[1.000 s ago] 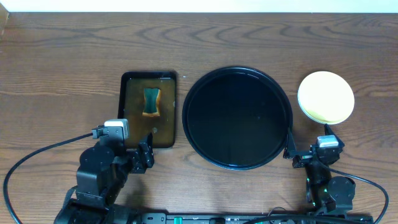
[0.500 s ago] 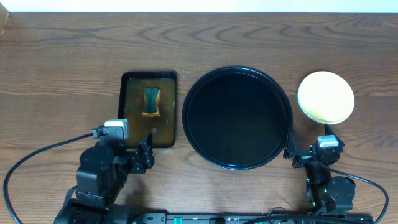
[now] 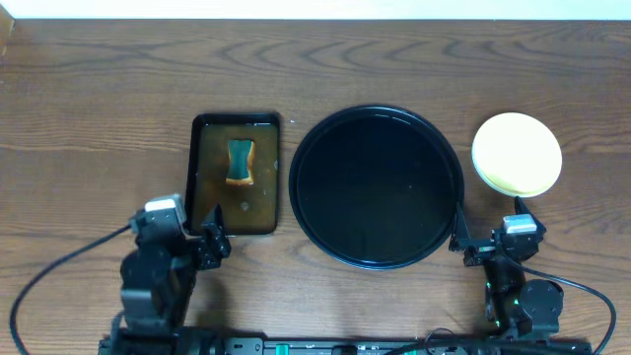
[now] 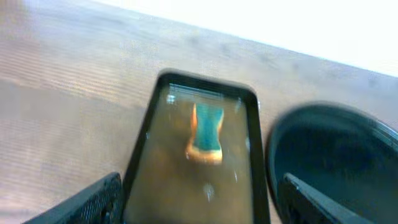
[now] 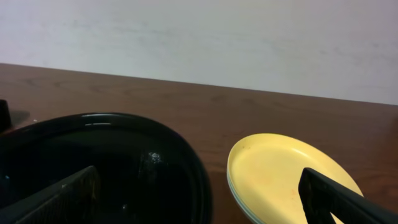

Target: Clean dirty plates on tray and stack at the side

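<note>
The left gripper (image 4: 200,186) has just swung to point squarely at the small tray (image 3: 202,177) of brown liquid. A sponge (image 3: 240,162) lies straight ahead of its jaws, which are spread wide and hold nothing. The right gripper (image 5: 199,177) has not moved, its jaws also apart and empty. The round tray (image 3: 377,116) sits ahead and left of the right jaws, with nothing on it. The plates (image 3: 517,154) are stacked ahead and to their right, yellow on top. The job does not look finished, with the left arm still moving.

Sponge (image 3: 240,163) in rectangular tray (image 3: 258,205), wooden table (image 3: 99,99)
</note>
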Robot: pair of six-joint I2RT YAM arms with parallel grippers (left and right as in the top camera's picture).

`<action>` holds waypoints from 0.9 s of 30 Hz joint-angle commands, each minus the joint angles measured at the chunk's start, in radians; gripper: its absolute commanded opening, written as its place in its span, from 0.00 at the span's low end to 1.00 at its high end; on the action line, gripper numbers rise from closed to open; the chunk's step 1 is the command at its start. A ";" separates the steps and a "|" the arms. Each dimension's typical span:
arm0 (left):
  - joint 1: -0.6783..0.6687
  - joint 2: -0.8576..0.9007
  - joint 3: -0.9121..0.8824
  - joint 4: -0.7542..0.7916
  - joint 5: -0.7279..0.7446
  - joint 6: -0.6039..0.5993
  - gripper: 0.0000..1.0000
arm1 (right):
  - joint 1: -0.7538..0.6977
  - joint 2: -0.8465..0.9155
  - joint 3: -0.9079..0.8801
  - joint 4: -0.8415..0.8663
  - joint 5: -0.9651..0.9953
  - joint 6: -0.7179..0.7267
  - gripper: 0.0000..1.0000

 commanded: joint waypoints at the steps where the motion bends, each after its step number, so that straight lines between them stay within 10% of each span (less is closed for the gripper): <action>1: 0.026 -0.118 -0.103 0.075 -0.005 -0.013 0.80 | -0.012 -0.004 -0.001 -0.005 0.010 0.006 0.99; 13: 0.038 -0.295 -0.436 0.659 -0.016 0.035 0.80 | -0.012 -0.004 -0.001 -0.005 0.010 0.006 0.99; 27: 0.038 -0.291 -0.463 0.428 -0.016 0.037 0.80 | -0.012 -0.004 -0.001 -0.005 0.010 0.006 0.99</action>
